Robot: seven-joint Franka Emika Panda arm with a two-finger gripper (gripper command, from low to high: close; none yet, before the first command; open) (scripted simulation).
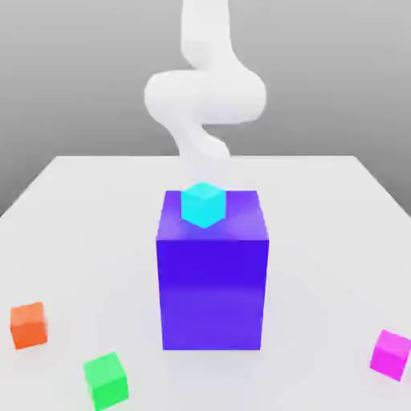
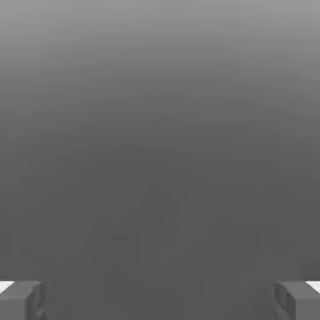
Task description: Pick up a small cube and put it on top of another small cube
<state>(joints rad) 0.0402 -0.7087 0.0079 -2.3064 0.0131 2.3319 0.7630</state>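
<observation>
on the pale grey table, plain grey backdrop; gripper spread wide, empty.

no readable text, labels, numbers or signs anywhere

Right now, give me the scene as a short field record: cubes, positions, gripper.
pink cube: on table, near edge, exterior view's right, alone
green cube: on table, near edge, exterior view's left, nothing on it
orange cube: on table, further left than the green one
blue block: centre of table, upright
cyan cube: on top of the blue block
arm: behind the block
gripper: open, holding nothing
stack: not yet done
</observation>
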